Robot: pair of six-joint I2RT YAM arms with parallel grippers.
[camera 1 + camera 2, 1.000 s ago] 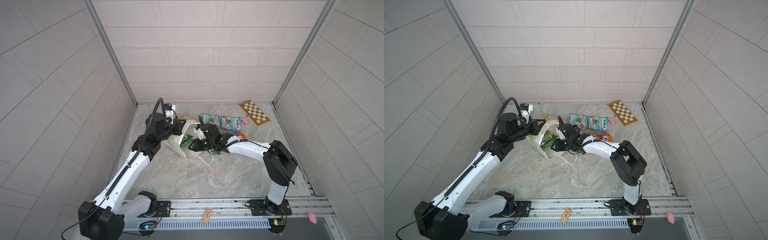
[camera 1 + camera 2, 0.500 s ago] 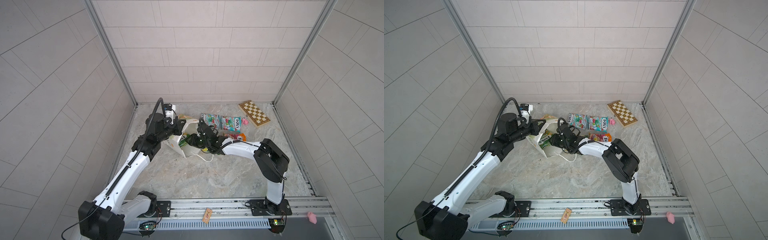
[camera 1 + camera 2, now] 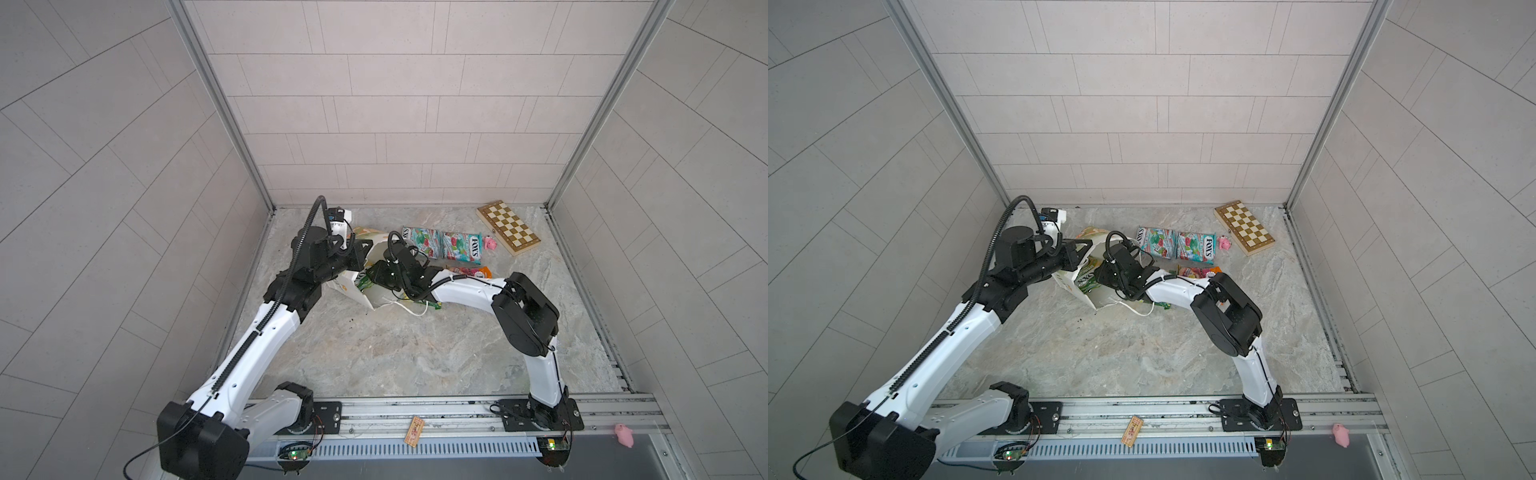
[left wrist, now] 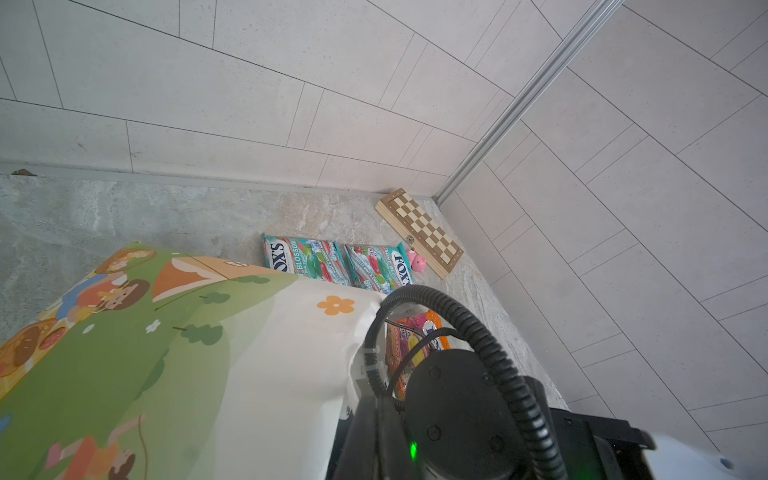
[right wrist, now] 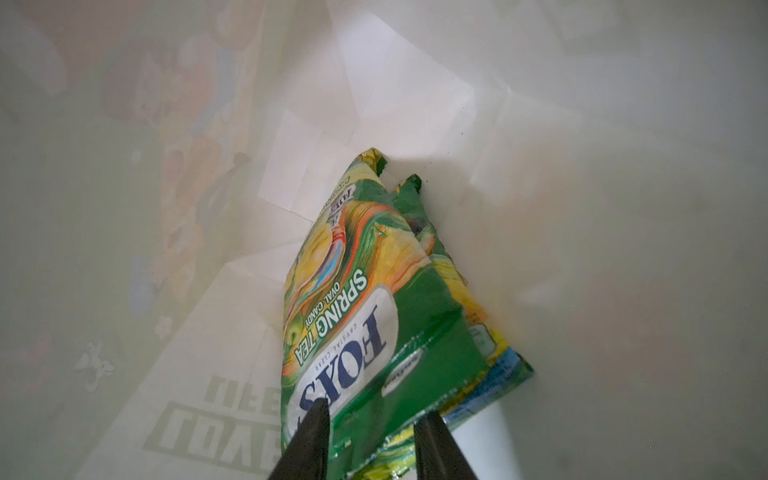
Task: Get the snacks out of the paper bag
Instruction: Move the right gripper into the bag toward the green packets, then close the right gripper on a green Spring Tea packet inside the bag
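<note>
The white paper bag lies tipped over, mouth toward the right. My left gripper is shut on its upper rim. My right gripper reaches inside the bag, open, one finger on each side of the near end of a green-yellow FOX'S packet. A second green packet lies under it. Two teal packets and an orange-pink packet lie on the floor at the back. A corner of another green packet shows under my right forearm.
A wooden chessboard sits in the back right corner with a small pink pig beside it. Another pink pig and a small card lie on the front rail. The bag's cord handle trails on the floor.
My right gripper has moved left, deeper into the bag's mouth, with its elbow folding in. The left arm and the bag have stayed put.
</note>
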